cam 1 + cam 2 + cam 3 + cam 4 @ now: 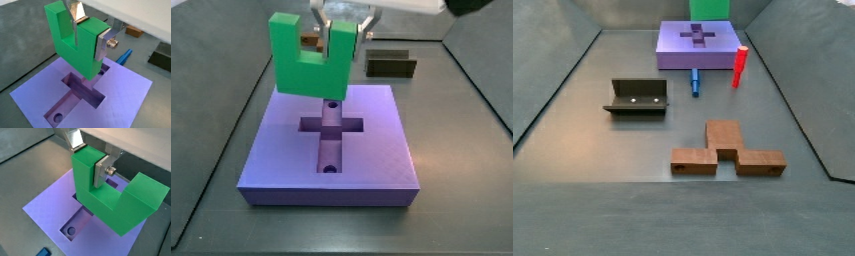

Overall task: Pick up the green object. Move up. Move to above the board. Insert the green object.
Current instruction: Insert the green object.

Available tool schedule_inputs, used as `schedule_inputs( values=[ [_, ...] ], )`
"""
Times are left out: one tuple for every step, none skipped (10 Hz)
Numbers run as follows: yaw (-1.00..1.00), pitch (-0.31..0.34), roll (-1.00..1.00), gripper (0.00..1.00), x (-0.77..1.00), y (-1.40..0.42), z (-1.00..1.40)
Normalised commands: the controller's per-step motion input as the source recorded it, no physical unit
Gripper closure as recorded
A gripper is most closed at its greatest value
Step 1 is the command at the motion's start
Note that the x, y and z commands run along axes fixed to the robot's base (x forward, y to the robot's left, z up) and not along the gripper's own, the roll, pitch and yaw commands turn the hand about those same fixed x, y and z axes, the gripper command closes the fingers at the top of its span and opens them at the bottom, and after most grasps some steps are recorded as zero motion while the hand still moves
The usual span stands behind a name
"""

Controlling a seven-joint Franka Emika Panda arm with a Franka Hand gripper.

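Note:
The green object [309, 60] is a bright green U-shaped block hanging in the air above the board [378, 140], prongs up. My gripper [345, 25] is shut on one of its prongs. Both wrist views show the silver fingers clamping that prong, with the gripper [90, 32] [89, 160] over the green object [73, 47] [113, 203]. The board [127, 95] [47, 203] is a purple-blue slab with a cross-shaped recess and small round holes. The block's base hovers over the far arm of the cross. In a side view only the block's lower part [710, 8] shows above the board [676, 50].
A red peg [740, 66] stands by the board's right edge and a blue peg [695, 85] lies in front of it. The fixture [637, 97] stands to the left. A brown block [724, 150] lies nearer. A dark olive block [390, 66] sits behind the board.

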Motion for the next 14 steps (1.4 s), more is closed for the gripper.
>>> schedule_inputs(
  values=[
    [0.0,0.0,0.1,1.0,0.0,-0.05,-0.2],
    [0.16,-0.021,0.12,1.0,0.03,-0.32,-0.35],
    [0.46,-0.15,0.0,1.0,0.03,-0.35,-0.29],
    [0.38,-0.171,0.0,1.0,0.11,-0.25,0.0],
    [0.3,-0.134,0.0,1.0,0.24,-0.12,0.17],
    [0.24,-0.116,0.01,1.0,0.25,0.0,0.25],
    [0.09,-0.094,0.04,1.0,0.25,0.0,0.25],
    [0.0,-0.131,0.05,1.0,0.29,0.0,0.19],
    [-0.01,-0.154,0.07,1.0,0.34,0.0,0.14],
    [-0.03,-0.161,0.06,1.0,0.38,0.0,0.12],
    [-0.03,-0.1,0.0,1.0,0.23,0.0,0.0],
    [-0.04,0.0,0.01,1.0,0.09,0.0,-0.09],
    [0.0,-0.024,0.0,1.0,0.1,0.0,-0.26],
    [0.0,-0.024,0.0,1.0,0.09,0.0,-0.31]
  ],
)
